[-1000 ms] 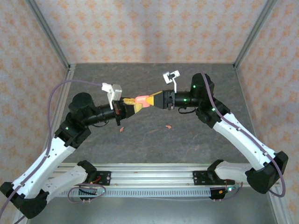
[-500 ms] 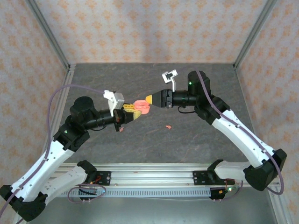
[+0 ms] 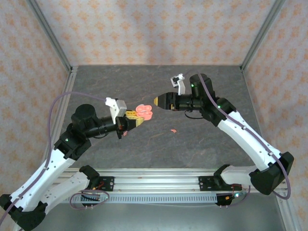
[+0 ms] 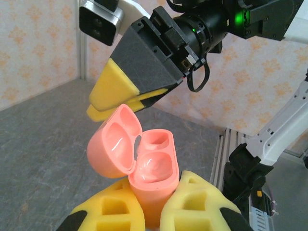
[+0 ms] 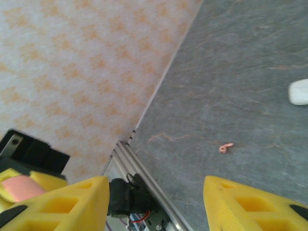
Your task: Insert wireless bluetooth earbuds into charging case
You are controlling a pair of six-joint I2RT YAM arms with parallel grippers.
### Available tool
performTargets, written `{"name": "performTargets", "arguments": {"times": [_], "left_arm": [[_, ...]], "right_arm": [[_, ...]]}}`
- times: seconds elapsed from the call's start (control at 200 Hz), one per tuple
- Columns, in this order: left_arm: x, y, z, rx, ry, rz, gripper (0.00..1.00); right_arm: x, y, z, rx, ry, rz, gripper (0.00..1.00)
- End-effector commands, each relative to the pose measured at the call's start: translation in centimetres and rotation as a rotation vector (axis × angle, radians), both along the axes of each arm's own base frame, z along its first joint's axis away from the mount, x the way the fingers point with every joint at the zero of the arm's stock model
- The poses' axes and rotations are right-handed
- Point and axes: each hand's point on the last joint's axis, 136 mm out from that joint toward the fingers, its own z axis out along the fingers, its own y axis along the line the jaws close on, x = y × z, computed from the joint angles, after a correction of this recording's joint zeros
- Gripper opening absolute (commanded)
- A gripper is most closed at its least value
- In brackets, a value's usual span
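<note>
The left gripper [image 4: 153, 206] is pinched on the open pink charging case [image 4: 151, 168]. Seen from above, the right gripper [image 3: 160, 100] is spread empty at two o'clock. A pink earbud [image 3: 172, 130] lies on the table [image 3: 207, 144] at four o'clock. It is judged light and slick, best nipped across its stem.

Both arms up, elbows bent, grippers nose to nose.
L arm [image 3: 57, 154] reaches fwd and right, left gripper [image 3: 136, 120] clamped tight on pink case [image 3: 144, 112]. R arm [image 3: 240, 130] reaches left, wrist approx. level, right gripper [image 3: 161, 100] fingers apart w/ nothing betw. them, tips near L's.
</note>
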Motion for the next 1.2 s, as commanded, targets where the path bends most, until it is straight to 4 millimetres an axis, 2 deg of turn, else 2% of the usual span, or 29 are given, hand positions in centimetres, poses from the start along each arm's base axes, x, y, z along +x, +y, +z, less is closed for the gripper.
{"name": "performTargets", "arguments": {"times": [0.0, 0.11, 0.23, 0.485, 0.635, 0.766, 0.856, 1.011, 1.196], "left_arm": [[0.1, 0.9, -0.2, 0.009, -0.034, 0.051, 0.00], [-0.2, 1.7, -0.8, 0.032, -0.024, 0.086, 0.00], [-0.9, 2.9, -1.2, 0.056, -0.025, 0.127, 0.00], [-2.3, 5.2, -1.4, 0.077, -0.034, 0.201, 0.00], [-2.9, 6.2, -2.0, 0.088, -0.021, 0.229, 0.00], [-3.3, 6.8, -2.1, 0.089, -0.018, 0.253, 0.00], [-3.5, 7.3, -2.1, 0.084, -0.020, 0.269, 0.00], [-3.7, 7.7, -2.4, 0.081, -0.014, 0.289, 0.00], [-3.7, 7.7, -2.8, 0.079, -0.004, 0.288, 0.00]], "right_arm": [[2.2, -1.7, -1.1, -0.053, 0.052, -0.134, 0.55], [3.7, -2.8, -4.3, -0.111, 0.163, -0.226, 0.55], [4.2, -1.5, -7.9, -0.177, 0.265, -0.216, 0.54], [4.0, 5.0, -15.0, -0.449, 0.252, -0.020, 0.50], [3.7, 9.6, -18.4, -0.555, 0.245, 0.090, 0.48], [2.4, 13.4, -21.5, -0.655, 0.202, 0.188, 0.45], [1.3, 15.0, -23.6, -0.722, 0.184, 0.231, 0.44], [0.1, 16.9, -25.8, -0.804, 0.135, 0.287, 0.44], [0.4, 18.3, -26.7, -0.812, 0.107, 0.316, 0.44]]}}
